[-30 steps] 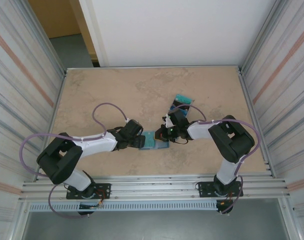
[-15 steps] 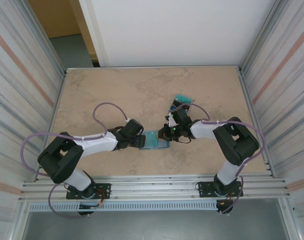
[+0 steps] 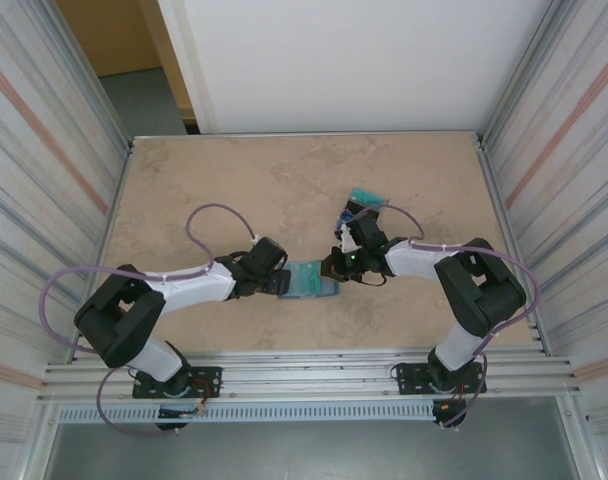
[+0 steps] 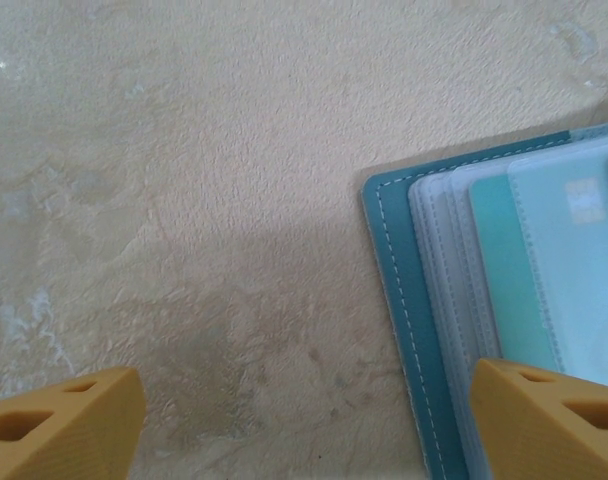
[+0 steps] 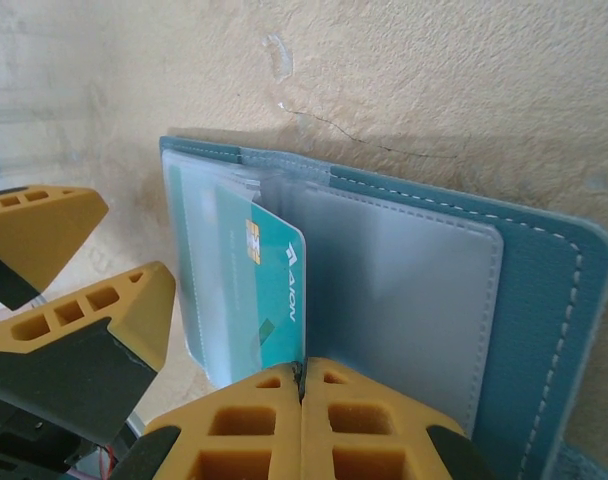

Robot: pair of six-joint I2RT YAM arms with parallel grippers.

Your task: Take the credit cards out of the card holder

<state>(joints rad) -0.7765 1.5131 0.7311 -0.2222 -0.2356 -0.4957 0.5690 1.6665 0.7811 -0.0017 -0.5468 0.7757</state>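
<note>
The right claw [image 5: 302, 385] is pressed shut. Its yellow fingertips pinch the lower edge of a thin teal plastic credit card [image 5: 269, 285], which stands partly out of a clear sleeve. That sleeve belongs to the flat teal-blue stitched card holder [image 5: 524, 300], which lies open on the mottled beige tabletop [image 5: 434, 80], between the two arms and towards the near edge. The left claw [image 4: 302, 405] is spread wide, with one yellow finger over the holder's edge and the other over bare tabletop. Behind the right claw, apart from the holder, lies a small pile of teal and dark cards [image 3: 365, 198].
</note>
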